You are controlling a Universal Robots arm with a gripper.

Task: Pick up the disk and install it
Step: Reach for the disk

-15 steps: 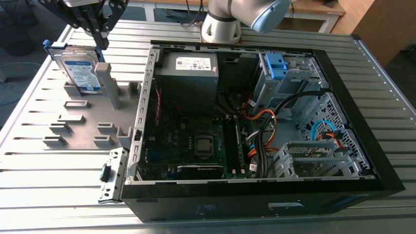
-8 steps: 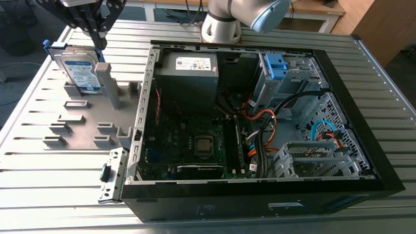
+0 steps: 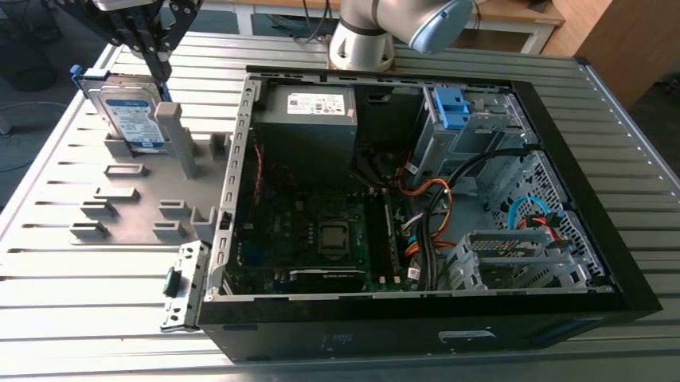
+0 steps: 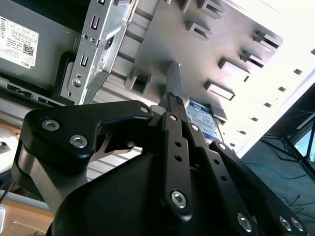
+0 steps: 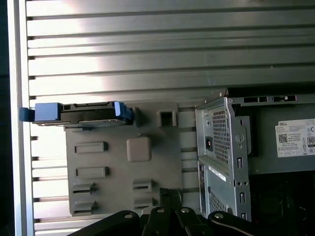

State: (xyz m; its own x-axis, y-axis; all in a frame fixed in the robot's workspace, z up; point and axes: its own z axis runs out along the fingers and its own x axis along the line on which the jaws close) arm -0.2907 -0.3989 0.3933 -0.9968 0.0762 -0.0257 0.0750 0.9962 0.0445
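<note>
Disk (image 3: 130,111) stands on edge in slot of grey fixture (image 3: 138,199), at exterior view's left, beside open case (image 3: 425,199). Gripper (image 3: 159,68) hangs just above disk's top edge. In second wrist view, fingers (image 4: 173,105) look drawn together, nothing between.

Handling, judged:
- Rigid metal body, fairly heavy for size.
- Smooth faces likely slippery.
- Shock-sensitive.
- Blue frame probably flexes.
- Best hold: pinch both flat faces at exposed upper edge.
</note>
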